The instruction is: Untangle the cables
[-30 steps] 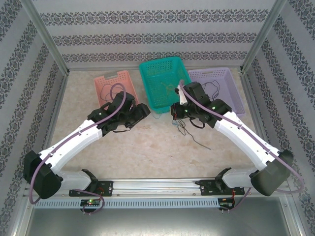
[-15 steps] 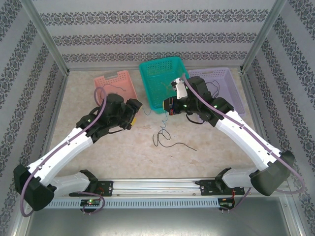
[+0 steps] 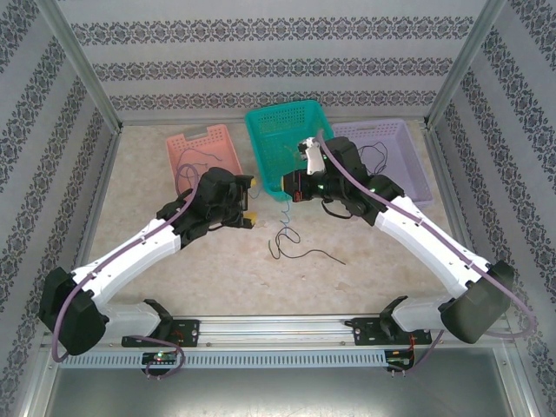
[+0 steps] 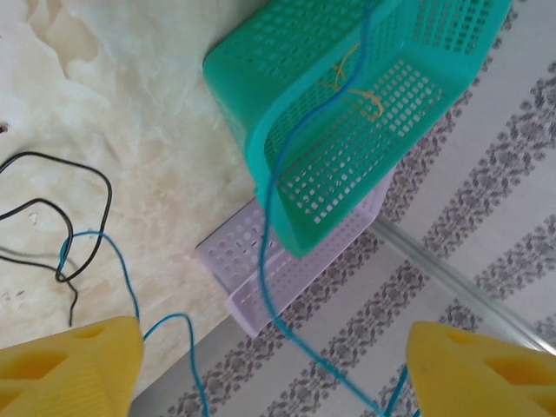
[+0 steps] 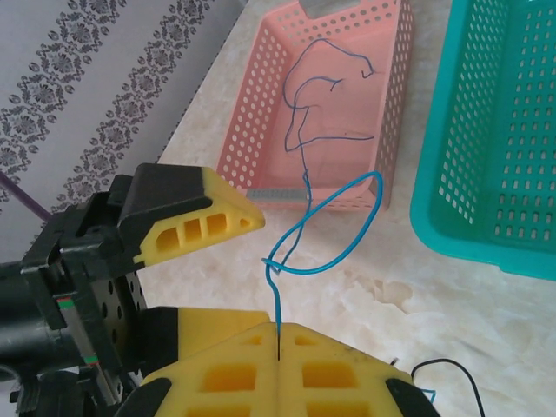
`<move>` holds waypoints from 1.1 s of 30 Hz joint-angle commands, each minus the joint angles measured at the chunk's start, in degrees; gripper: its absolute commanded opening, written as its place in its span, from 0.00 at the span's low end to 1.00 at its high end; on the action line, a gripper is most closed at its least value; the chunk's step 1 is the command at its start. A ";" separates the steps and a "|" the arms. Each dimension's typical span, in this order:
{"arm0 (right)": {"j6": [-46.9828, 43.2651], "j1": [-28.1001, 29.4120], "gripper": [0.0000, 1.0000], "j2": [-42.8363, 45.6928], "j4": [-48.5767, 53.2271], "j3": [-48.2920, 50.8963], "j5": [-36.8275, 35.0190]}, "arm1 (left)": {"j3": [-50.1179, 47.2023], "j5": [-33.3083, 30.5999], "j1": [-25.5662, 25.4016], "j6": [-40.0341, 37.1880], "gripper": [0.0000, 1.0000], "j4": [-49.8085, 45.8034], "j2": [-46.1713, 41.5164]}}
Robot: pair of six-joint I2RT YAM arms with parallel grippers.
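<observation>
Cables [image 3: 317,253] lie loose on the desk [image 3: 217,269] just in front of the teal basket [image 3: 254,152]. Right claw [image 5: 278,330] is clenched on the blue cable [image 5: 334,217]; left claw [image 4: 274,369] stands released, front-left of the basket.

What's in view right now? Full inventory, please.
table: one, beige marbled, under everything
pink basket: one, pink, far left
teal basket: one, teal, far middle
purple basket: one, purple, far right
blue cable: one, light blue, looping above the table before the teal basket
dark blue cable: one, dark blue, in pink basket
yellowish cable: one, yellowish, in teal basket
black cable: one, black, on table between arms
dark cable: one, dark, in purple basket
left gripper: one, yellow fingers, open
right gripper: one, yellow fingers, shut on blue cable
</observation>
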State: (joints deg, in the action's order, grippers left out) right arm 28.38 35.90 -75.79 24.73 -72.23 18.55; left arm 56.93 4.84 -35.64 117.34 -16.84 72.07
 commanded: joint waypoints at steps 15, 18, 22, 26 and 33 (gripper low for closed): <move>-2.89 1.68 0.00 1.97 -0.57 4.07 0.92 | 6.44 -3.05 10.32 -6.54 0.00 -0.33 5.99; -7.38 3.01 0.00 1.19 1.90 4.29 0.16 | 12.01 -0.49 16.24 -14.64 0.00 -0.85 6.32; -13.60 6.48 0.00 -1.54 5.67 2.55 -2.63 | 26.93 9.15 22.50 -28.31 0.00 -5.43 13.12; -18.62 10.53 0.00 -5.33 8.22 -0.46 -5.41 | 46.56 12.74 25.20 -42.76 0.00 -17.93 21.42; -20.96 14.53 0.00 -10.99 9.29 -2.74 -7.15 | 73.88 6.84 26.32 -61.24 0.00 -32.43 31.58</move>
State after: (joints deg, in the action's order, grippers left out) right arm 10.15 48.95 -84.62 27.03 -75.02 11.84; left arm 123.57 15.84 -10.81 68.45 -43.59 102.91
